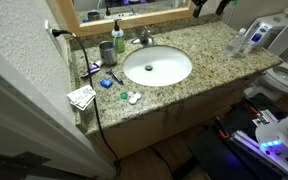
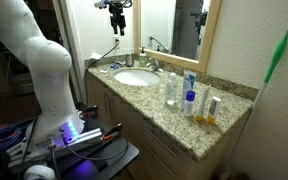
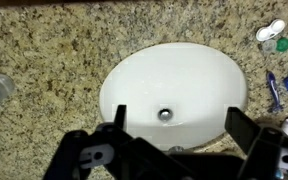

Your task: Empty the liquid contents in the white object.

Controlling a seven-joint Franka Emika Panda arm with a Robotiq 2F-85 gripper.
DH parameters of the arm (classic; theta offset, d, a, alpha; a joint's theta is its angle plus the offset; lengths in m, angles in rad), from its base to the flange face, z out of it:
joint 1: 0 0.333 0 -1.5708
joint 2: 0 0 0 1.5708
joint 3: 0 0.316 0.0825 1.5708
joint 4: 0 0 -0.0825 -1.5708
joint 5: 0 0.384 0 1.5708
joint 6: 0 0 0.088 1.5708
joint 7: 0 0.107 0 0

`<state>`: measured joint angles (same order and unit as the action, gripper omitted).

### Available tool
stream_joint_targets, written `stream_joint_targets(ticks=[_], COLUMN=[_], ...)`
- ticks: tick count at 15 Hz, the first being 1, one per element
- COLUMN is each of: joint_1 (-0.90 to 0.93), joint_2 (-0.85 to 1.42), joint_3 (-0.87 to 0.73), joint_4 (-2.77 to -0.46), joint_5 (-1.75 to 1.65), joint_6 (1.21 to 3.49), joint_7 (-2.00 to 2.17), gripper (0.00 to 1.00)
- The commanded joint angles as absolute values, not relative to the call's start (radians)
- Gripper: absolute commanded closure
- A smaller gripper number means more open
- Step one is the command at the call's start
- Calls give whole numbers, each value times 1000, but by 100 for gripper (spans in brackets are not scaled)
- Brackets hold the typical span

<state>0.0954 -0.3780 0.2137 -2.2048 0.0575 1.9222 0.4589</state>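
Granite-patterned bench (image 1: 209,45) fills an exterior view, with the oval sink basin (image 1: 157,66) at its centre. The tiny white object (image 1: 134,98) lies low and left of the basin, just beside a similar green piece (image 1: 125,96), near the bench's front edge. The gripper (image 1: 209,6) hangs at the top edge, well apart from it. The step in hand therefore looks like the approach, with part of the basin to cross.

In an exterior view from the side, the gripper (image 2: 115,12) sits high at the top of the frame above the sink basin (image 2: 134,77). The white object is too small to pick out here. A cluster of bottles (image 2: 189,95) stands mid-frame, away from the likely path.

The wrist view looks straight down on the sink basin (image 3: 174,85). The gripper (image 3: 174,150) has its jaws spread wide at the bottom edge, holding nothing. The white object (image 3: 272,30) lies at the upper right, and the green piece (image 3: 282,45) is touching it or nearly so; I cannot tell which.

A good approach would centre the spread jaws on the white one alone and descend slowly. A light pinch on its sides should keep it level, and it should be over the basin before it is tipped. The main risk, as I judge it, is nudging the green piece or spilling on the bench.
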Motion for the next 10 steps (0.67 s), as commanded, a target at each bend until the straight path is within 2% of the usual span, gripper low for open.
stream_joint_targets(ticks=[1,6,10], joint_1=[121,199,233], joint_2=[-238,-62,-45], joint_3=[230,267,270], joint_4=[-2195,-2197,-2200], joint_5=[146,356,380], joint_6=[2038,2345,2368], joint_7=[467,476,472], gripper=[0,0,0])
